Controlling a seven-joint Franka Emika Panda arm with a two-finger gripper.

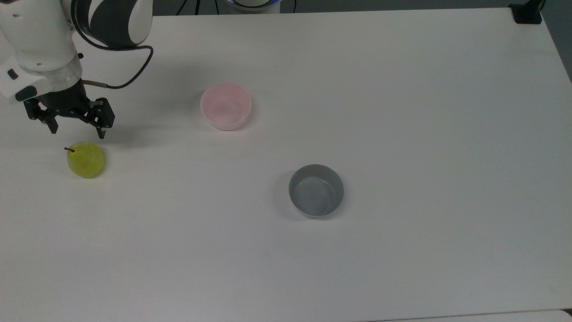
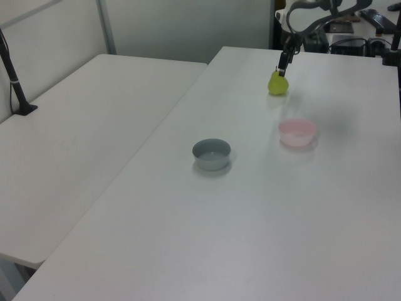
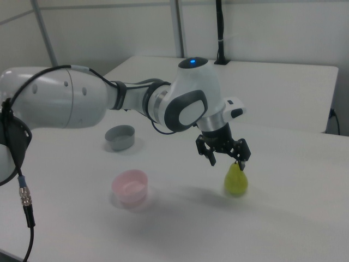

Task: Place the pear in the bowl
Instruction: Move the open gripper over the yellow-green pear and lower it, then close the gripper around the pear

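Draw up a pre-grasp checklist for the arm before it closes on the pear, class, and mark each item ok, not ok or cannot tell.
1. Gripper open: ok, fingers spread.
2. Pear free and upright on the table: ok.
3. Fingers straddling the pear: not ok, they hang above it near the stem.
4. Gripper centred over the pear: cannot tell; the views disagree.
5. Pink bowl empty: ok.
6. Grey bowl clear of the pear-to-pink-bowl path: ok, it sits further to the top view's right.

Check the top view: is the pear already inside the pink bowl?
No: the pear stands on the table near the top view's left edge, well apart from the empty pink bowl.
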